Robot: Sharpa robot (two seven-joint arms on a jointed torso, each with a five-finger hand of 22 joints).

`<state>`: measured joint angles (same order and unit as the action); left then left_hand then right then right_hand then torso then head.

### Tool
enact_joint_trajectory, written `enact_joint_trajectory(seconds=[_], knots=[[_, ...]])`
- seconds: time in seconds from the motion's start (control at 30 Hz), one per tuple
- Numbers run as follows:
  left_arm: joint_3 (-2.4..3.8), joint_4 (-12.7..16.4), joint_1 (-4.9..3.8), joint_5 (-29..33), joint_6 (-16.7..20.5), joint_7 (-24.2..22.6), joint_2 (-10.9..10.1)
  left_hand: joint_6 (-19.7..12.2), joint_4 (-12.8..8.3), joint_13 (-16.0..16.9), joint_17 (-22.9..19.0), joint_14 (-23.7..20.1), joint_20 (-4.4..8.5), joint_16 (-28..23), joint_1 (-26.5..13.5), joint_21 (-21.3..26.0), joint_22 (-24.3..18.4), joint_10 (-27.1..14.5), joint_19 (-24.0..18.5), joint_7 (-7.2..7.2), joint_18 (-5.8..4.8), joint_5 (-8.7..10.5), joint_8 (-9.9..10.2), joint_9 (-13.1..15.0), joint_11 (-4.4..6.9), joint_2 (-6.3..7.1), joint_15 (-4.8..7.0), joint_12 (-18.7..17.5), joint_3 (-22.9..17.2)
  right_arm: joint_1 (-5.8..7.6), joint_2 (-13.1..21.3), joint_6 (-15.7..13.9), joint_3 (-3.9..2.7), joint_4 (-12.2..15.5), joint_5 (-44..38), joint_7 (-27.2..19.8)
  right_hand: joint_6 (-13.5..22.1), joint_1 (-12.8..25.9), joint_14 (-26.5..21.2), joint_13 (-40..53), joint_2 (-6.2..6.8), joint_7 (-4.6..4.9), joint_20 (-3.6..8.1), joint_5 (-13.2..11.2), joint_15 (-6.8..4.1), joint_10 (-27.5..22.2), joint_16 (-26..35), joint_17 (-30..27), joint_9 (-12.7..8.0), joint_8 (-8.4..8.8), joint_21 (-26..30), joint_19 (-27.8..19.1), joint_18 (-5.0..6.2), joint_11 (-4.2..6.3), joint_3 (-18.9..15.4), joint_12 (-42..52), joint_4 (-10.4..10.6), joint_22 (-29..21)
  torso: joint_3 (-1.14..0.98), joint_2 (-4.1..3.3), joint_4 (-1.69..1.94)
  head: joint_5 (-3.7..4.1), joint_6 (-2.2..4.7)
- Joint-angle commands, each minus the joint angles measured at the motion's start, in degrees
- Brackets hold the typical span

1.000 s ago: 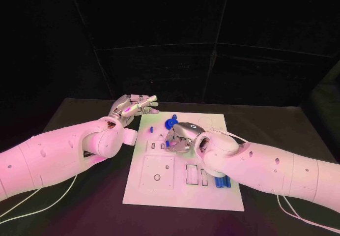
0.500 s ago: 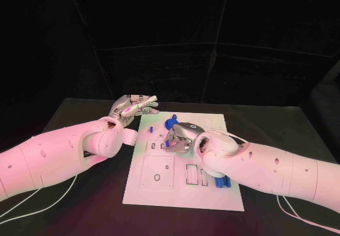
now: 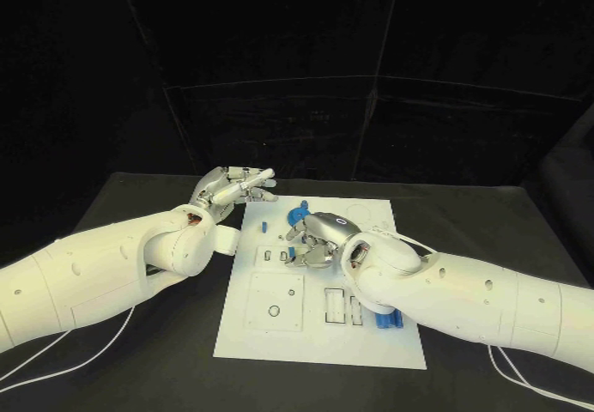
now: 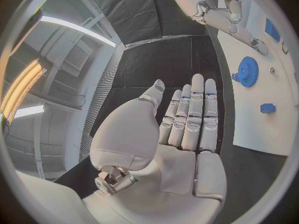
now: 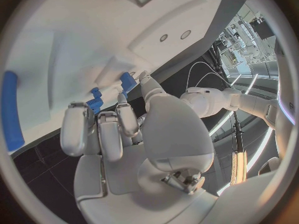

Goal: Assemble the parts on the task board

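On flat white task board (image 3: 279,330), toothed blue gear (image 4: 248,71)

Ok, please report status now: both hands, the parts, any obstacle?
Left hand open, off the task board. Right hand low over board; grip cannot be told. Blue gear and blue cylinder lying free. No obstacle seen.

We see the white board (image 3: 324,296) lying flat on the bench, its cutouts showing. A blue gear (image 3: 301,212) stands on it just beyond our right hand (image 3: 318,240), and a small blue peg (image 3: 263,227) sits between our two hands. Another blue part (image 3: 387,319) lies at the board's edge beside our right forearm.
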<state>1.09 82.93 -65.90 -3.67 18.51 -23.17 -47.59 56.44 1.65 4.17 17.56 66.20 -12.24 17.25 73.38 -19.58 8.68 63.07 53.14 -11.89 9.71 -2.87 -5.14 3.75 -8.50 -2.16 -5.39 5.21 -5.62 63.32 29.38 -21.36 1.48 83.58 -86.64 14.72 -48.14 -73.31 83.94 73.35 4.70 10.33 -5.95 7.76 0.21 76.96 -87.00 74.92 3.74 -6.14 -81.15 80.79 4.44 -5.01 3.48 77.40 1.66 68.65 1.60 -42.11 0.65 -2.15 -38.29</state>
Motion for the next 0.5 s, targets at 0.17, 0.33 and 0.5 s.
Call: enact_joint_trajectory(seconds=[0.17, 0.33, 0.5], knots=[[-0.01, -0.65, -0.04, -2.63, -1.23, 1.32, -0.11, 1.26, -0.64, 0.10, 2.79, 7.33, 2.15, 2.00, -0.76, -4.63, 2.25, 2.31, 6.38, 0.87, 0.85, -0.17, 0.55, 0.05, 1.16, -0.41, 1.92, -0.22, 0.10, 0.49, 4.66, -6.44, -0.21, 5.86, 6.44, -11.29, 1.25, -1.36, 4.64, 0.56, 0.66, 0.27, -0.76, 1.20, 0.64, 0.45, -0.22, 8.63, 0.11, -0.63, 0.06, 0.13, -0.36, -0.51, -2.14, 0.85, 0.47, 0.27, -0.05, 0.25, -0.20, -0.19, 0.41], [0.00, -0.97, -0.04, -12.95, -2.24, 8.91, -0.45, 3.61, 0.48, 1.36, 8.50, 17.41, 5.07, 8.98, -2.81, -11.23, 5.69, 7.69, 13.34, 2.56, 0.86, -0.26, -0.14, 0.29, 3.40, -0.24, 4.74, 1.83, 0.41, 2.67, 9.54, -4.47, -1.70, 9.51, 14.13, -20.72, -1.42, -4.46, 4.47, 0.97, -1.36, -0.45, -0.59, 3.79, 0.27, 0.84, 0.08, 8.00, 0.62, -2.81, 0.44, -0.34, -0.16, 0.09, -1.82, 1.37, -0.65, -0.55, -0.33, 0.83, -0.25, -0.32, -0.09], [0.01, -1.02, -0.17, -25.49, -7.92, 19.46, -0.98, 6.42, 2.21, 6.89, 49.41, 22.08, 8.11, 52.39, -4.84, -21.96, 12.08, 15.36, 20.66, 5.03, 0.26, -1.31, -1.62, 1.02, 6.95, 0.95, 8.31, 8.95, 0.92, 6.60, 14.44, 0.56, -2.26, 10.18, 23.63, -24.03, -2.94, -5.72, 3.89, 0.03, -2.56, -0.93, -0.16, 4.18, -0.19, 0.22, 1.23, 5.71, 0.64, -3.80, 1.79, -1.67, 0.36, 0.58, -1.46, 0.60, -1.41, -3.36, -0.64, 1.56, -0.04, -0.55, -0.30]])
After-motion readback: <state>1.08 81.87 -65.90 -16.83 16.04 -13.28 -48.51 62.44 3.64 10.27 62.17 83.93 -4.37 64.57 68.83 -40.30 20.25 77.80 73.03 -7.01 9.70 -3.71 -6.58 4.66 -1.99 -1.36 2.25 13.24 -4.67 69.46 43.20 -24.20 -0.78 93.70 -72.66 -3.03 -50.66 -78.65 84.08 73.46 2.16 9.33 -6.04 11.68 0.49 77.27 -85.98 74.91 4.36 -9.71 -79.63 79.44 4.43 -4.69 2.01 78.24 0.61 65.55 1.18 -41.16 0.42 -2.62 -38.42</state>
